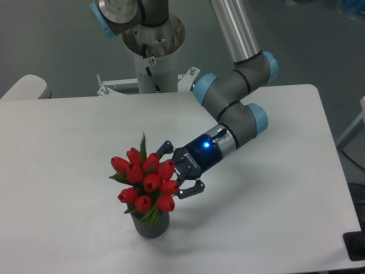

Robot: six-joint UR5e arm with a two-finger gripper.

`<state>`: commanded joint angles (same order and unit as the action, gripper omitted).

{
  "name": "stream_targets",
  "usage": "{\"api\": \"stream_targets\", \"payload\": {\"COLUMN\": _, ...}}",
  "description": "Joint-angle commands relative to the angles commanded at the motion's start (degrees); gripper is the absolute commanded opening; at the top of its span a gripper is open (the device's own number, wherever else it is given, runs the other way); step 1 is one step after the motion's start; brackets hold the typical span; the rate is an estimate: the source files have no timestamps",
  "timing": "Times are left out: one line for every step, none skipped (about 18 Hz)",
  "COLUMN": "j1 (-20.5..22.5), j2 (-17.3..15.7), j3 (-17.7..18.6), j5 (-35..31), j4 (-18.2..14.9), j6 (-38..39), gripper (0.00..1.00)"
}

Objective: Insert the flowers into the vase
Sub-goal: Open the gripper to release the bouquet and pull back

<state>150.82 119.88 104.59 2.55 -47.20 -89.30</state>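
A white table (68, 148) with a pale rounded object (25, 88) beyond its far-left edge.

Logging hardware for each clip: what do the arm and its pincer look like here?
The arm has grey rounded joint housings with light blue end caps and a silver metallic tube link. The pincer is black, with two dark jointed fingers, small white lettering on its body and a glowing blue light near the wrist.

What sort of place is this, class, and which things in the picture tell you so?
Probably a robotics lab or test room. A robot arm stands on a pedestal behind a plain white table, and the only things on it are red flowers in a grey vase, more a trial setup than a home.
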Motion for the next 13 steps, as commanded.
{"api": "stream_targets", "payload": {"j1": 0.0, "j2": 0.1, "j3": 0.1, "j5": 0.0, "j4": 0.0, "j6": 0.0, "gripper": 1.00}}
{"api": "stream_targets", "payload": {"j1": 0.0, "j2": 0.3, "j3": -0.1, "j5": 0.0, "j4": 0.0, "j6": 0.0, "gripper": 1.00}}
{"api": "stream_targets", "payload": {"j1": 0.0, "j2": 0.3, "j3": -0.2, "j5": 0.0, "j4": 0.1, "j6": 0.0, "gripper": 1.00}}
{"api": "stream_targets", "payload": {"j1": 0.0, "j2": 0.4, "j3": -0.3, "j5": 0.0, "j4": 0.1, "j6": -0.2, "gripper": 1.00}}
{"api": "stream_targets", "payload": {"j1": 0.0, "j2": 0.4, "j3": -0.4, "j5": -0.1, "j4": 0.1, "j6": -0.6, "gripper": 1.00}}
{"api": "stream_targets", "payload": {"j1": 0.2, "j2": 0.4, "j3": -0.6, "j5": -0.2, "j4": 0.5, "j6": -1.1, "gripper": 1.00}}
{"api": "stream_targets", "payload": {"j1": 0.3, "j2": 0.5, "j3": -0.6, "j5": -0.5, "j4": 0.7, "j6": -1.7, "gripper": 1.00}}
{"api": "stream_targets", "payload": {"j1": 0.4, "j2": 0.5, "j3": -0.6, "j5": -1.0, "j4": 0.8, "j6": -1.7, "gripper": 1.00}}
{"api": "stream_targets", "payload": {"j1": 0.5, "j2": 0.5, "j3": -0.6, "j5": -1.6, "j4": 1.0, "j6": -1.8, "gripper": 1.00}}
{"api": "stream_targets", "payload": {"j1": 0.6, "j2": 0.4, "j3": -0.7, "j5": -2.1, "j4": 1.2, "j6": -1.9, "gripper": 1.00}}
{"api": "stream_targets", "payload": {"j1": 0.7, "j2": 0.4, "j3": -0.7, "j5": -2.5, "j4": 1.3, "j6": -2.1, "gripper": 1.00}}
{"api": "stream_targets", "payload": {"j1": 0.8, "j2": 0.4, "j3": -0.6, "j5": -2.9, "j4": 1.4, "j6": -2.1, "gripper": 1.00}}
{"api": "stream_targets", "payload": {"j1": 0.9, "j2": 0.4, "j3": -0.8, "j5": -3.2, "j4": 1.4, "j6": -2.2, "gripper": 1.00}}
